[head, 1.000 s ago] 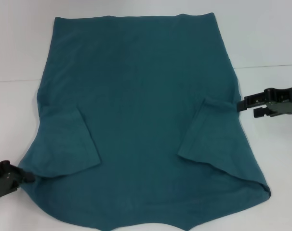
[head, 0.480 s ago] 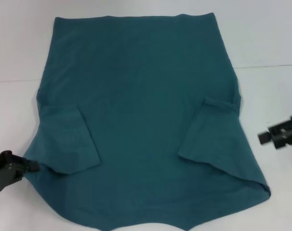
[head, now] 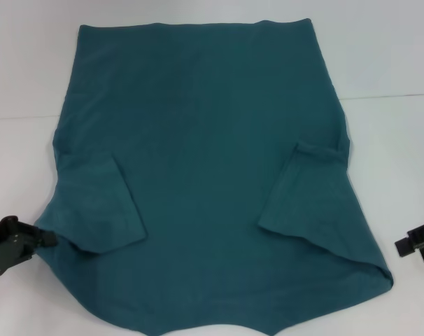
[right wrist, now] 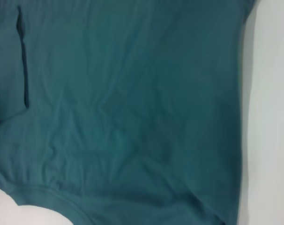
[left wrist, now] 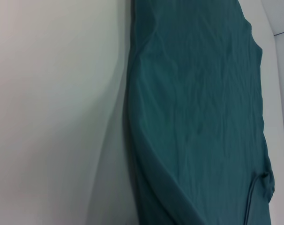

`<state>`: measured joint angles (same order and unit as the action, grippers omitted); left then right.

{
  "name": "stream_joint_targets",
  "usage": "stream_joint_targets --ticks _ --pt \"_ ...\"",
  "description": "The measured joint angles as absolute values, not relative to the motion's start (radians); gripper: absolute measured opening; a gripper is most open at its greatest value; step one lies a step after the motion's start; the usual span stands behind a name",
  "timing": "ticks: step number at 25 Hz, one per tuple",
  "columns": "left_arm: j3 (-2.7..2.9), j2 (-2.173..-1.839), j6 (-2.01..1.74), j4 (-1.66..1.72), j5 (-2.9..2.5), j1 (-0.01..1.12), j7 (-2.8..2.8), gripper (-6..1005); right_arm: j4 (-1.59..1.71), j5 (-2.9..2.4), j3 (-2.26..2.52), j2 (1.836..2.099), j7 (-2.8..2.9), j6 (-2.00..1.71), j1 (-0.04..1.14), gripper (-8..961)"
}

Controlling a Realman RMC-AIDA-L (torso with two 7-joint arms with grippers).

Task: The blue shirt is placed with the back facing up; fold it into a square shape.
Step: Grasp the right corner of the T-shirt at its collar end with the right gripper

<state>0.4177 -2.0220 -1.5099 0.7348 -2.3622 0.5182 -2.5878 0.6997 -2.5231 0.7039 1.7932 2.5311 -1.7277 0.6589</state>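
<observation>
The blue shirt (head: 205,175) is spread out flat on the white desk (head: 394,63), plain side up, taking up most of the middle of the head view. Both short sleeves are already folded in on top of the body, one flap on the robot's left side and one on the right, each lying as an angled panel over the back. The far edge is straight and neat; the near edge is curvy and runs off the bottom of the frame. No print, label or lettering is readable anywhere on the fabric, just plain teal cloth with soft wrinkles.

The left hand (head: 37,238) is low at the near-left corner, its tip right at the shirt's edge just by the folded left sleeve. It looks like it's touching the cloth there, and it's clenched on it, though the fingers are mostly hidden by the hand's body.

The right hand (head: 416,245) sits off to the near right at the frame edge, apart from the shirt with bare desk between them. It's only partly in view, but it's open and empty.

The left wrist view shows the shirt (left wrist: 198,117) side edge running beside bare desk (left wrist: 57,112). The right wrist view is nearly all fabric (right wrist: 128,108), with a folded sleeve edge visible and a strip of desk (right wrist: 268,117) alongside.
</observation>
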Motion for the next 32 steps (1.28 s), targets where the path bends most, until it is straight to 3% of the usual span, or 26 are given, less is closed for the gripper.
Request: stream_joint_targets --ticks 10,32 --pt "0.415 -2.023 -1.508 0.735 -2.362 0.519 -2.588 32 0.699 -2.577 0.709 1.845 2.512 -1.685 0.656 733" --pt "0.415 -2.026 -1.497 0.733 -2.362 0.512 -2.588 42 0.687 -2.588 0.768 1.891 2.512 -1.596 0.669 733"
